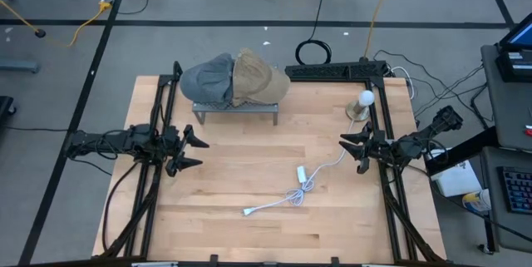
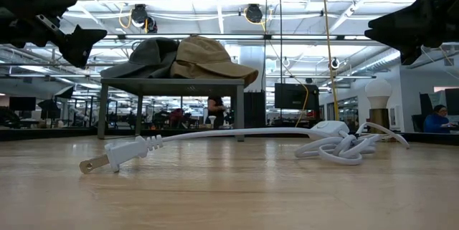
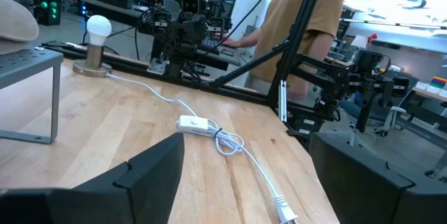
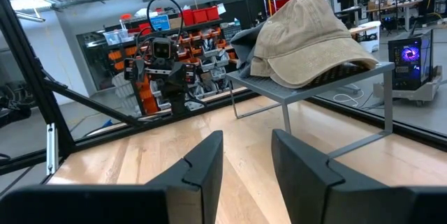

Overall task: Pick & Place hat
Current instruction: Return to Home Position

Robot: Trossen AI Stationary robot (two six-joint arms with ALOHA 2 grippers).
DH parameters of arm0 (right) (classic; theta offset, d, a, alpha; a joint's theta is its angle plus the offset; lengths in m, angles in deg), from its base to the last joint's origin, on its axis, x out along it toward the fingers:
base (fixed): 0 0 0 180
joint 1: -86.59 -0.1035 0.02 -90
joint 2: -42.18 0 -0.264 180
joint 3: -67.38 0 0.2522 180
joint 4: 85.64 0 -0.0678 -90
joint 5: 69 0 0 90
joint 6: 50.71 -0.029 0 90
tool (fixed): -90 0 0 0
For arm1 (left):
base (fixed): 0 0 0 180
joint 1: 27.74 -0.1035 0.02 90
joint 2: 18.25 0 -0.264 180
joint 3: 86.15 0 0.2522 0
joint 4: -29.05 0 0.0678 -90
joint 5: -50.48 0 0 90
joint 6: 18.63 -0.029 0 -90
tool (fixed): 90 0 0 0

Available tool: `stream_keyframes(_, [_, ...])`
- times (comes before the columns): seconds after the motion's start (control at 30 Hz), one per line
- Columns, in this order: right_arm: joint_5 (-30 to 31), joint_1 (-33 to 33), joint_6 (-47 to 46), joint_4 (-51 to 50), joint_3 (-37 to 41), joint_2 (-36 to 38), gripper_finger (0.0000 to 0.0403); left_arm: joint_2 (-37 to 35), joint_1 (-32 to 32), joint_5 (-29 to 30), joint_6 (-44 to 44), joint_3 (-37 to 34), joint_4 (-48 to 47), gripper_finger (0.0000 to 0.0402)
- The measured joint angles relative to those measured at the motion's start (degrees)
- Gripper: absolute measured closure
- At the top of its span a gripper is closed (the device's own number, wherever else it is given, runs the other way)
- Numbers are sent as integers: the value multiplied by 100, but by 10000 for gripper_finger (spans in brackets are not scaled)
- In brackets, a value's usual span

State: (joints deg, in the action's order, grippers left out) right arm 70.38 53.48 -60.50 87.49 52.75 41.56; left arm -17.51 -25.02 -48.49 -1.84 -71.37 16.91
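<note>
Two caps lie on a small grey metal stand (image 1: 237,109) at the table's far side: a tan cap (image 1: 259,77) (image 4: 307,39) and a grey-blue cap (image 1: 208,80) next to it, partly under it. My left gripper (image 1: 195,152) hovers open at the table's left side, in front of the stand. My right gripper (image 1: 349,152) hovers open at the right side, its fingers (image 4: 202,161) pointing toward the stand. Neither touches anything.
A white power cord with plug and inline switch (image 1: 291,194) lies loosely coiled on the table's middle and runs to a small lamp with a white bulb (image 1: 362,105) at the far right. A person in a tan shirt (image 3: 307,15) stands beyond the table.
</note>
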Motion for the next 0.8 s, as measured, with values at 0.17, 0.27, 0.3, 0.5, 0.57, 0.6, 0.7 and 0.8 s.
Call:
stream_keyframes(0.17, [1,0,-1,0,0,2,286,0,0,0,-2,0,0,77])
stream_keyframes(0.27, [1,0,-2,0,-1,2,287,0,0,0,-5,0,0,73])
stream_keyframes(0.3, [1,0,-2,0,-1,0,287,0,0,0,-7,0,0,74])
stream_keyframes(0.5, [2,0,-1,0,-2,1,286,0,0,0,-7,0,0,86])
stream_keyframes(0.57, [0,0,-2,0,-2,2,286,0,0,0,-6,0,0,90])
stream_keyframes(0.6, [2,0,0,0,-1,2,287,2,0,0,-7,0,0,92])
stream_keyframes(0.7, [2,0,-2,0,-2,1,286,0,0,0,-4,0,0,98])
stream_keyframes(0.8, [0,0,0,0,-2,0,287,0,0,0,-4,0,0,100])
